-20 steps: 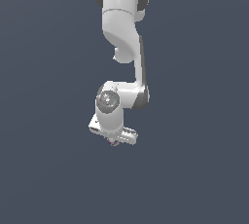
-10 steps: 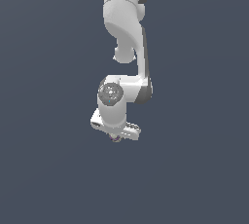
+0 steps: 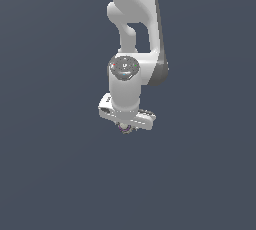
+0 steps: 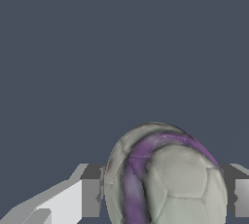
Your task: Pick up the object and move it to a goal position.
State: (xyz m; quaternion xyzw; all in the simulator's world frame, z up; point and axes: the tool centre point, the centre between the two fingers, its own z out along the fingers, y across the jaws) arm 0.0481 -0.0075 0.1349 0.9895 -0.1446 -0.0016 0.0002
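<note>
The hand (image 3: 126, 126) points straight down, its fingers (image 4: 90, 197) clamped on either side of the ball (image 4: 165, 177), so it's gripped for carrying; no goal marker shows anywhere.

purple-marked ball (image 4: 168, 179) between end effector (image 4: 163, 196) fingers (image 4: 90, 197)

Surface: I see one flat, uniform dark slate-blue ground (image 3: 55, 174) filling both views, with no edge, seam or texture I can make out. Items resting directly on it: I cannot confirm any; contact with the ball (image 4: 165, 179) is not discernible.
</note>
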